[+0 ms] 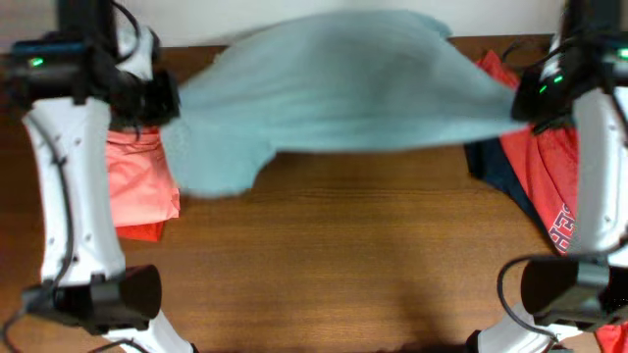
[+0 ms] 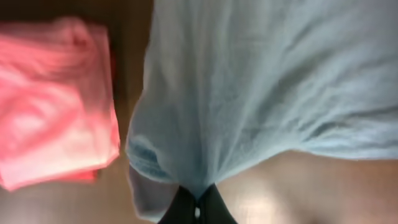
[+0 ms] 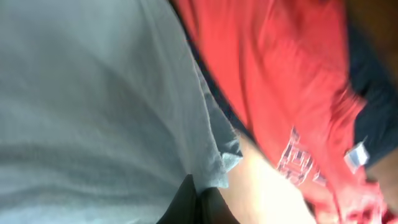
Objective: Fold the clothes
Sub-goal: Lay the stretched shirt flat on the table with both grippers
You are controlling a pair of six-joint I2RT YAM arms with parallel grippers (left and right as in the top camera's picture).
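Overhead: plain pale grey-blue cotton T-shirt stretched wide above brown wooden surface, lower left corner hanging loose. Folded coral-orange shirt at left. Red shirt with white print lies over navy garment at right.

Left wrist: left gripper closed, pinching grey-blue fabric edge. Coral-orange shirt beside it.

Right wrist: right gripper closed, pinching hemmed corner of same T-shirt. Red shirt beyond.
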